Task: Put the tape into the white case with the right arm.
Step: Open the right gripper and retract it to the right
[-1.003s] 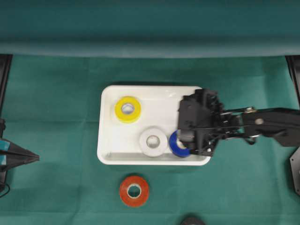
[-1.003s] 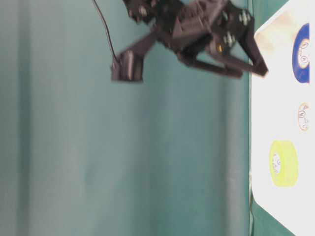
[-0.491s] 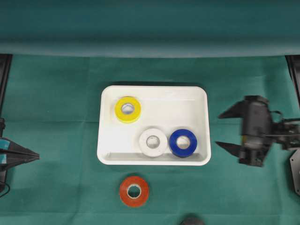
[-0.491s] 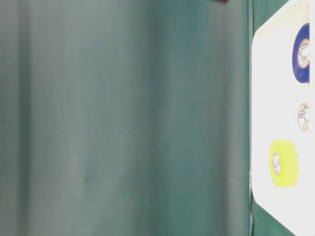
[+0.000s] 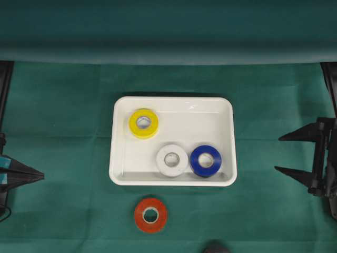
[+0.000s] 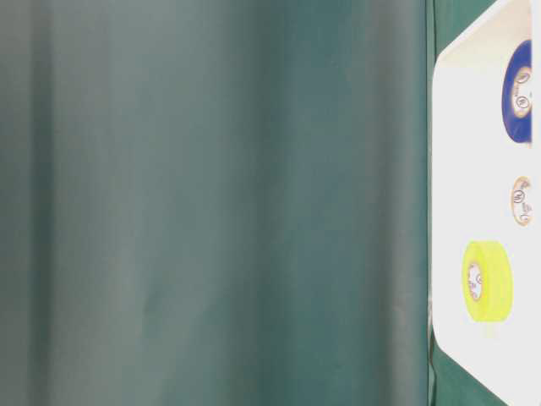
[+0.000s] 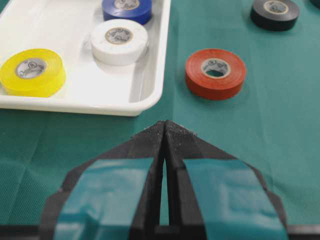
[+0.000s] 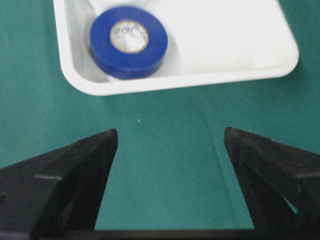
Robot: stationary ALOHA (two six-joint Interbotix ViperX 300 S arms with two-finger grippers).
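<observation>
The white case (image 5: 120, 105) sits mid-table and holds a yellow tape (image 5: 143, 123), a white tape (image 5: 172, 159) and a blue tape (image 5: 206, 161). A red tape (image 5: 150, 214) lies on the green cloth in front of the case. Far off at the right edge, my right gripper (image 5: 277, 154) is open and empty, its tips pointing at the case. In the right wrist view the right gripper (image 8: 170, 132) spans bare cloth, with the blue tape (image 8: 129, 41) ahead inside the case (image 8: 200, 77). My left gripper (image 7: 165, 124) is shut and empty at the left edge.
A black tape (image 5: 215, 247) lies at the front edge of the table, right of the red tape (image 7: 215, 73). A dark green curtain hangs along the back. Green cloth covers the whole table.
My right gripper has pulled back from the case's right end to the table's right edge, open. The blue tape stays in the case. The left arm has not moved.
</observation>
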